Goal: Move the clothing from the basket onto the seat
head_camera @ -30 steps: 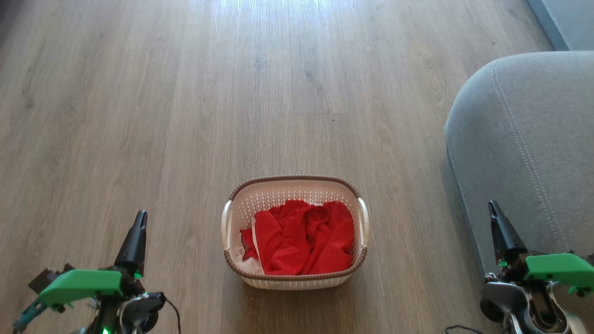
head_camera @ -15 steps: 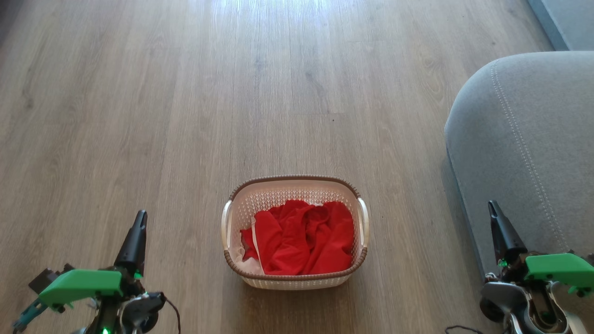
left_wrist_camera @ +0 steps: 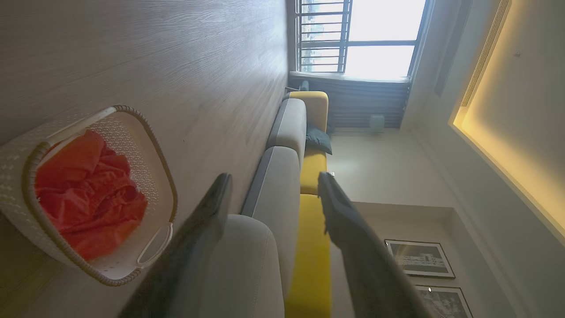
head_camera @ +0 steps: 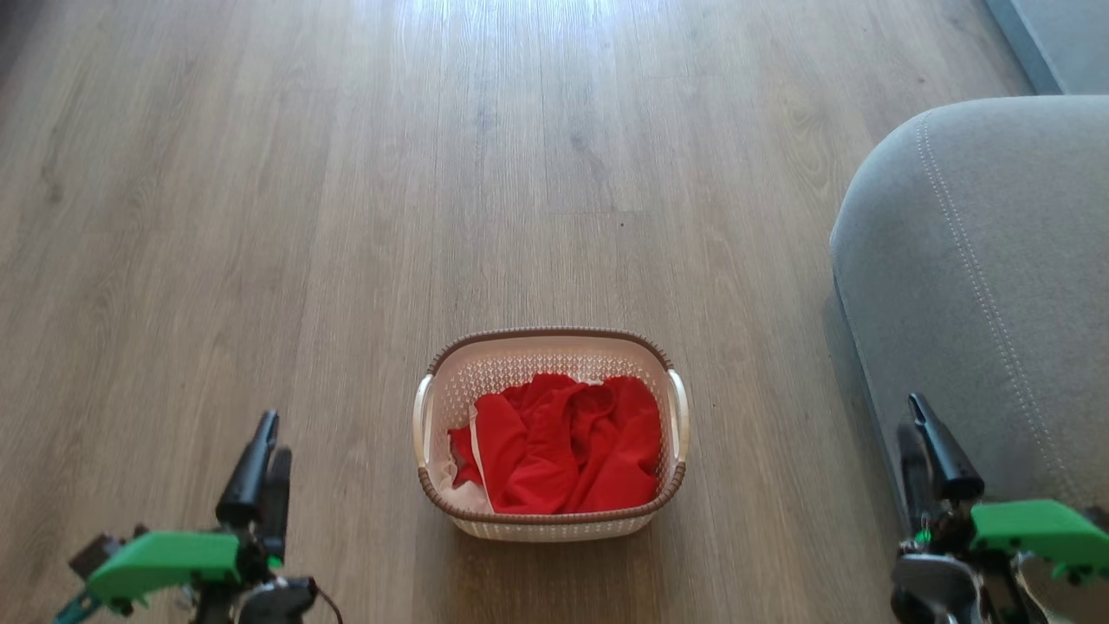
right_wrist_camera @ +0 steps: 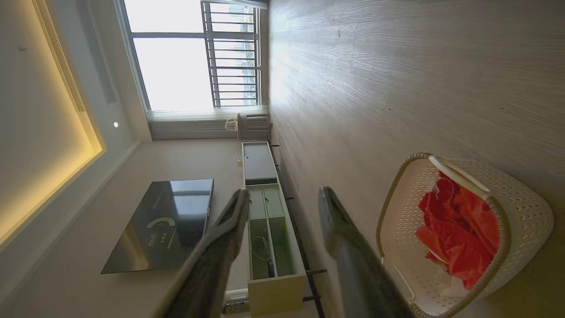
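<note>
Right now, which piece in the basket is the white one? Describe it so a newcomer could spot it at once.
On the wooden floor, left of the big grey seat, stands a cream basket with a brown rim. Crumpled red clothing fills most of it; the white garment peeks out at its near left corner, partly under the red. It is the only pale fabric there.

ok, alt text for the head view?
A cream basket of red clothing sits mid-frame on a wood floor. A grey seat lies at the right edge; the left gripper and right gripper hang at the lower corners, fingers apart.
</note>
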Controlling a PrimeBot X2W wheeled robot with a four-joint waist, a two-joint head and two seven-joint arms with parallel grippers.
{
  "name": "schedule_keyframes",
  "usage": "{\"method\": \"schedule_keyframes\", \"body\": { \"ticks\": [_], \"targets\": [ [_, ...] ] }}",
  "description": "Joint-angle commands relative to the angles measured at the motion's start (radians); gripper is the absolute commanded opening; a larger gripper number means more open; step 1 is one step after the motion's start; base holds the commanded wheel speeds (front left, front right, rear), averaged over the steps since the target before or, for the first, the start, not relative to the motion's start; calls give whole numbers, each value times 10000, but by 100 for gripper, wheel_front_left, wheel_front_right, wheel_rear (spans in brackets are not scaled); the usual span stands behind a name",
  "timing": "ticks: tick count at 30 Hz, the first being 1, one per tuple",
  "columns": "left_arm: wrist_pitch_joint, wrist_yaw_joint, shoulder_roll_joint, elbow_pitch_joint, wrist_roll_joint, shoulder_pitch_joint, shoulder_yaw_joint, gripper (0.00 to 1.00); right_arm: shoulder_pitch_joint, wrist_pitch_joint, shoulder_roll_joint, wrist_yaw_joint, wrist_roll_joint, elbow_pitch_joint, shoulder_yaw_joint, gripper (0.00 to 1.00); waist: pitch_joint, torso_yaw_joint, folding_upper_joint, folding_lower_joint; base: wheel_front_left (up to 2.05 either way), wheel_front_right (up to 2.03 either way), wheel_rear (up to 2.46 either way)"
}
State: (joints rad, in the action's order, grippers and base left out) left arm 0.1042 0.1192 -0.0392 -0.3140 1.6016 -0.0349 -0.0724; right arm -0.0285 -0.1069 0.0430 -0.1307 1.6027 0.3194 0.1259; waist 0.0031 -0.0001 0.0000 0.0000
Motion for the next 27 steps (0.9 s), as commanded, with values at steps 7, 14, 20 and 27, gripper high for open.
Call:
{"method": "schedule_keyframes", "body": {
  "ticks": [7, 14, 20, 27],
  "targets": [
    [-268, -17, -30, 262, -76, -233, 145, 100, -133, 270, 60, -2, -217, -412, -115, 100, 8, -3, 0, 0, 0, 0, 0],
    [-474, -96, -34, 256, -652, -261, 273, 100, -121, 482, 99, -2, -1135, -463, -129, 100, 16, -6, 0, 0, 0, 0, 0],
    [-649, -222, -39, 296, -1683, -284, 376, 100, -120, 658, 59, -2, -2444, -651, -59, 100, 30, 4, 0, 0, 0, 0, 0],
    [-825, -331, -43, 352, -2597, -295, 479, 100, -123, 835, 45, -2, -3783, -897, -111, 100, 62, 6, 0, 0, 0, 0, 0]
  ]
}}
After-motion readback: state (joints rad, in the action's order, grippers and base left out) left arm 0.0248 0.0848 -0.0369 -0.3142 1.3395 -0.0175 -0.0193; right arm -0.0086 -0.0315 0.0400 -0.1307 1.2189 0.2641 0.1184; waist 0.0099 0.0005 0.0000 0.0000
